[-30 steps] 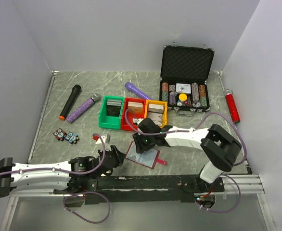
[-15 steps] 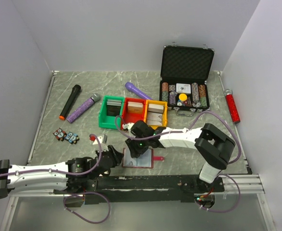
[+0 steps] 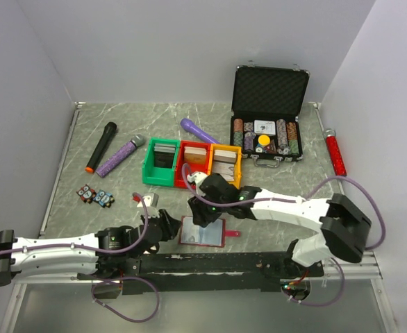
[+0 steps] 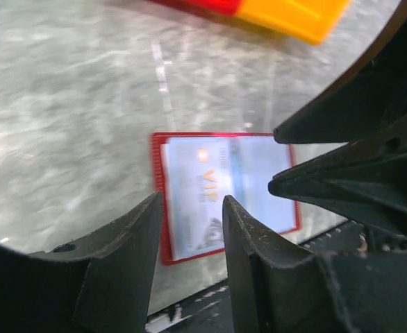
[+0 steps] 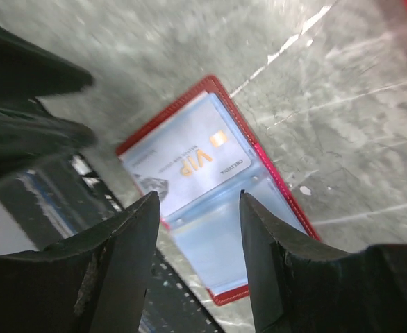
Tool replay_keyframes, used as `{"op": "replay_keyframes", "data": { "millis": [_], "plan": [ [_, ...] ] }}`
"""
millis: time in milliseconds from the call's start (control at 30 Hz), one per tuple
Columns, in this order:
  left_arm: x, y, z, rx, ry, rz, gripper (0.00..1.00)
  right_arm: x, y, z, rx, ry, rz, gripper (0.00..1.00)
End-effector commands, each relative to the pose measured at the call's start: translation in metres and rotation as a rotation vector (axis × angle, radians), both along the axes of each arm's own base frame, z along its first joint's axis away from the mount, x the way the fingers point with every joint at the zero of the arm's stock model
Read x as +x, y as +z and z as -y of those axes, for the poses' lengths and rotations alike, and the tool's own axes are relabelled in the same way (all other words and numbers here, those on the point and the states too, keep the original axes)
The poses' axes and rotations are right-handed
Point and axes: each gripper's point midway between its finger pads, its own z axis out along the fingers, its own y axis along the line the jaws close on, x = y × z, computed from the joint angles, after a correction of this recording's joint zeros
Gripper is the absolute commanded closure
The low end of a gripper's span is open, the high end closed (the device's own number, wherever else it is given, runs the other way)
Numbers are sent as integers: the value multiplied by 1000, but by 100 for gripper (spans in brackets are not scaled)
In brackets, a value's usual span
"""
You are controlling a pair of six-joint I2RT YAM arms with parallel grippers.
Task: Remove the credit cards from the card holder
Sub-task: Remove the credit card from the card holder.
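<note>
Top external view, lower centre: small dark-red folding card holder (image 3: 202, 232) open flat on grey marbled desk (image 3: 64, 180), pale-blue VIP card (image 5: 183, 163) in sleeve. Left gripper (image 3: 170, 226) just left, jaws apart, empty; right gripper (image 3: 201, 214) at upper edge, jaws spread, empty.

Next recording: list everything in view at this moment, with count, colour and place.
card holder: 1, red with pale blue sleeves, open, near edge
VIP card: 1, pale blue, in a sleeve
bins: 3, green, red, yellow, row mid-table
chip case: 1, black, open, far right
microphones: 2, black and purple, far left
purple stick: 1, behind bins
red tube: 1, right edge
patterned blocks: 2, left side
table: 1, grey marbled
left pincer: black, open, over card holder
right pincer: black, open, over card holder
</note>
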Motion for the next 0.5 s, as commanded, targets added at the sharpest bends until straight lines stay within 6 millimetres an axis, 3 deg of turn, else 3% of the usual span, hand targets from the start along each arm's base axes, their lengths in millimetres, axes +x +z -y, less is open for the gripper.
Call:
{"op": "replay_keyframes", "data": {
  "millis": [0,100,233,367,467],
  "plan": [
    [-5,29,30,-81,-124,70,55,-5,20,2,73,-30,7,43],
    [-9,36,46,-127,-187,93,58,-18,25,-2,144,-9,-47,44],
    [-12,25,59,-77,-255,116,64,-30,24,-5,238,-20,-136,45],
    [-7,4,62,7,-248,90,83,-32,26,-1,362,-79,-203,46],
    [-5,-5,61,12,-230,67,90,-30,28,1,430,-130,-220,46]
  ]
}}
